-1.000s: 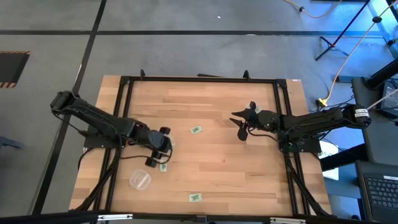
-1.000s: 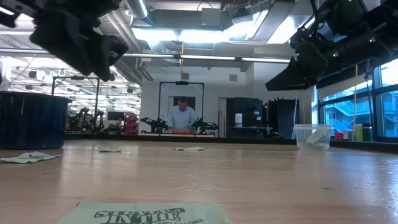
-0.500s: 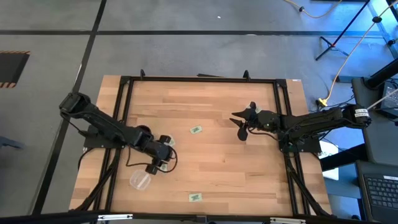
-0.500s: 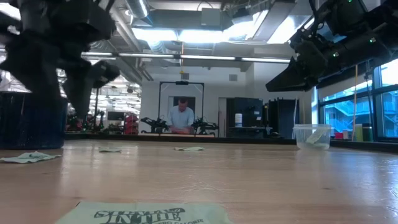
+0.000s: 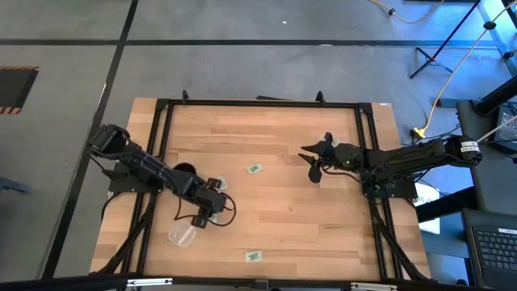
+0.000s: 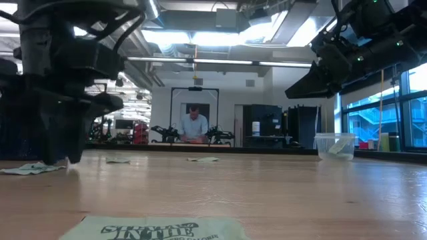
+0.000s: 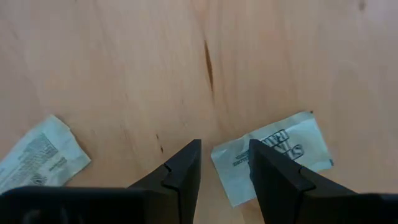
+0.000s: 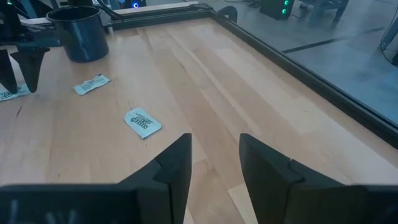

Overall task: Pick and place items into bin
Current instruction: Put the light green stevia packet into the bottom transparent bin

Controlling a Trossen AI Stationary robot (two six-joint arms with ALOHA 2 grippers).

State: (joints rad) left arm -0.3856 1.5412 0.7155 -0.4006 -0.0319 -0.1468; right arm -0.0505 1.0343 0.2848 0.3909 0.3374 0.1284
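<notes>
Surface: pale wooden table top (image 5: pixel 291 202) inside a black metal frame; I am looking down on it, with grey floor around it.
Background: in the low view a person (image 6: pixel 194 125) is standing at a far bench in the workshop behind the table.
Left gripper (image 5: pixel 212 204): I am seeing it at about 8 o'clock from the table's middle, pointing down at the wood; its two dark fingers (image 7: pixel 180 171) are standing a narrow gap apart with nothing between them.
Packet under left gripper: a pale green flat packet with dark print (image 7: pixel 273 154) is lying on the wood just beside one fingertip, partly behind it; I cannot tell whether they are touching.
Second packet: another pale green packet (image 7: pixel 38 152) is lying apart from it on the other side of the fingers.
Other packets: one (image 5: pixel 255 169) is lying near the middle at about 10 o'clock, one (image 5: pixel 254 256) near the front edge at 6 o'clock.
Black cup (image 8: pixel 79 32): standing upright beside the left arm.
Clear plastic bin (image 5: pixel 182 235): sitting at 7 o'clock, near the left gripper.
Right gripper (image 5: pixel 315 158): waiting above the table at about 2 o'clock, fingers (image 8: pixel 171 168) parted and holding nothing.
</notes>
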